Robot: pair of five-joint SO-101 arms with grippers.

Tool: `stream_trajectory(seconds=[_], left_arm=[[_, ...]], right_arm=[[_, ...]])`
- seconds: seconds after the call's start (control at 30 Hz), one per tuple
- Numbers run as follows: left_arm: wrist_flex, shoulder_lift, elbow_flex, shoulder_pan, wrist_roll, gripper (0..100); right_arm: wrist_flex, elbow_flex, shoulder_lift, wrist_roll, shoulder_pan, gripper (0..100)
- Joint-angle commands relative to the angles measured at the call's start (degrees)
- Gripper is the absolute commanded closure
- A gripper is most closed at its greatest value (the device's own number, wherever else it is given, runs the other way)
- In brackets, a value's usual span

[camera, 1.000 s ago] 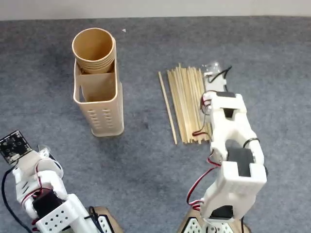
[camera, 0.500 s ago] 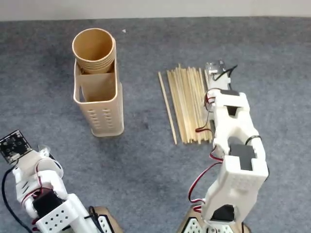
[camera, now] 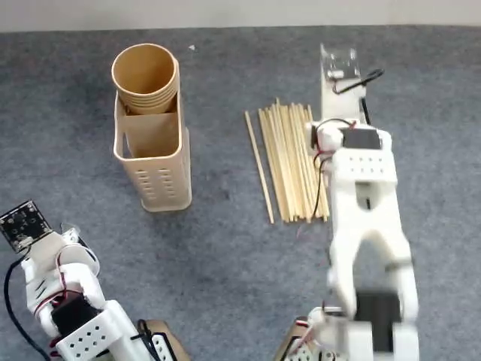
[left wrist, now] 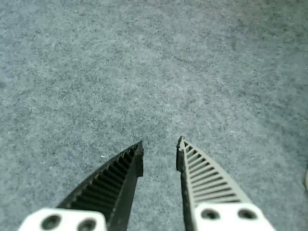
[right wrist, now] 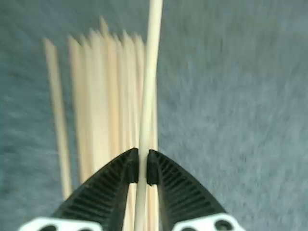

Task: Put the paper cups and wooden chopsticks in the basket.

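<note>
A stack of brown paper cups (camera: 145,75) stands in the far end of the tan basket (camera: 154,177) at the left of the grey carpet. Several wooden chopsticks (camera: 289,162) lie in a flat pile right of the basket, one chopstick (camera: 258,167) a little apart on the basket side. The right arm (camera: 361,195) stretches along the pile's right edge. In the right wrist view my right gripper (right wrist: 142,159) is shut on a single chopstick (right wrist: 150,72), held above the pile (right wrist: 103,96). My left gripper (left wrist: 159,149) hangs open over bare carpet, holding nothing.
The left arm (camera: 56,282) sits at the near left corner, well short of the basket. The near compartment of the basket (camera: 158,184) has slotted walls. Carpet (camera: 225,248) between the basket and the pile is bare.
The right arm has risen and stretched out farther from its base, its wrist now beside the far part of the pile. The left arm has stayed put.
</note>
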State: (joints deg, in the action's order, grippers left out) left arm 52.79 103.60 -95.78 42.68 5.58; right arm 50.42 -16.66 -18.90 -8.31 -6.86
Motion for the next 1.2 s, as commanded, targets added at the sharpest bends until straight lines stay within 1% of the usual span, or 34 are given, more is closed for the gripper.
stream_trajectory(seconds=[0.0,0.07,0.13,0.23,0.33,0.5,0.63,0.77,0.9,1.0,1.07,1.17], left_arm=[[-1.0,0.5,-0.2,-0.9,0.5,86],[-1.0,0.5,-0.2,-0.9,0.5,86],[-1.0,0.5,-0.2,-0.9,0.5,86],[-1.0,0.5,-0.2,-0.9,0.5,86],[-1.0,0.5,-0.3,-0.8,0.5,86],[-1.1,0.5,-0.7,-0.9,0.5,86],[-1.1,0.5,-0.7,-0.9,0.5,86],[-1.1,0.5,-0.8,-0.9,0.4,86],[-1.1,0.5,-0.8,-0.9,0.4,86],[-1.1,0.5,-0.8,-0.9,0.4,86],[-1.1,0.5,-0.8,-0.9,0.4,86],[-1.1,0.5,-0.8,-0.9,0.4,86]], right_arm=[[-1.5,0.7,-13.6,0.6,-6.1,99.3],[-6.5,0.7,-16.5,0.6,-10.6,99.3],[-13.9,0.4,-17.8,1.5,-14.6,99.0],[-23.2,0.7,-16.7,5.0,-20.8,98.8],[-31.3,0.4,-14.6,6.0,-25.5,98.8],[-46.2,-3.0,-11.3,8.2,-30.5,99.3],[-52.1,-8.4,-8.3,8.8,-34.4,99.3],[-59.6,-13.8,-4.2,8.7,-34.8,99.3],[-60.9,-16.3,-2.0,8.7,-34.7,98.3],[-58.8,-16.3,-3.4,9.0,-34.7,91.6],[-54.3,-16.0,-5.5,9.1,-34.7,88.4],[-42.7,-15.2,-10.6,9.1,-32.7,88.2]])
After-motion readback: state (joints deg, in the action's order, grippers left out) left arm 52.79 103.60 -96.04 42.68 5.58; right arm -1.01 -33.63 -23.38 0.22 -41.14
